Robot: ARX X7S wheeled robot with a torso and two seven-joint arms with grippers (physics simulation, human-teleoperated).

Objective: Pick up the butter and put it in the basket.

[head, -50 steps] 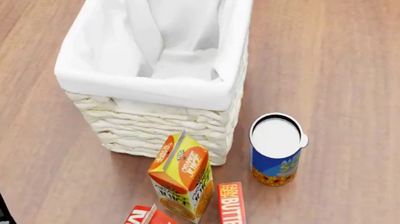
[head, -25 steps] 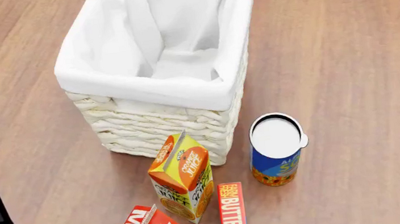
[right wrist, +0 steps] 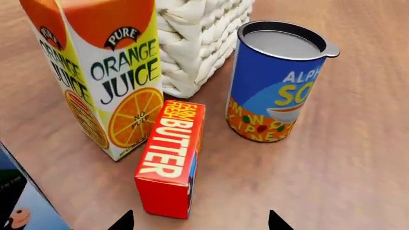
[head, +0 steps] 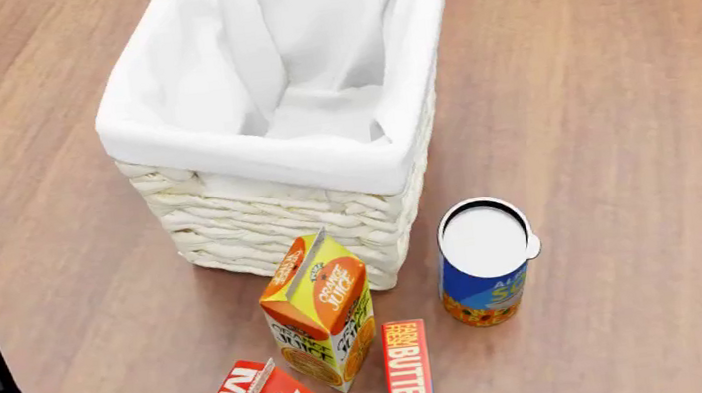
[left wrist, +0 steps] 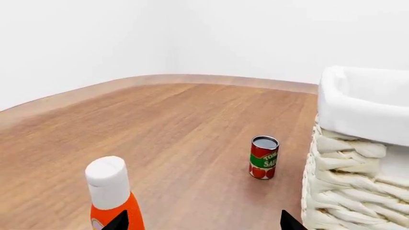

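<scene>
Right wrist view is showing the butter (right wrist: pixel 170 155) lying flat on the wood surface (right wrist: pixel 357 158), just beside the orange juice carton (right wrist: pixel 96 72), long axis running away from the right pincer (right wrist: pixel 199 221), whose tips are standing apart, open, either side of the box's near end. The left pincer (left wrist: pixel 201 223), also open, is sitting well apart beside the basket (head: pixel 310 81). The right arm is nearer.

The butter (right wrist: pixel 169 155) box reads "FARM FRESH BUTTER"; the juice carton (right wrist: pixel 99 72) reads "PURE ORANGE JUICE".
</scene>
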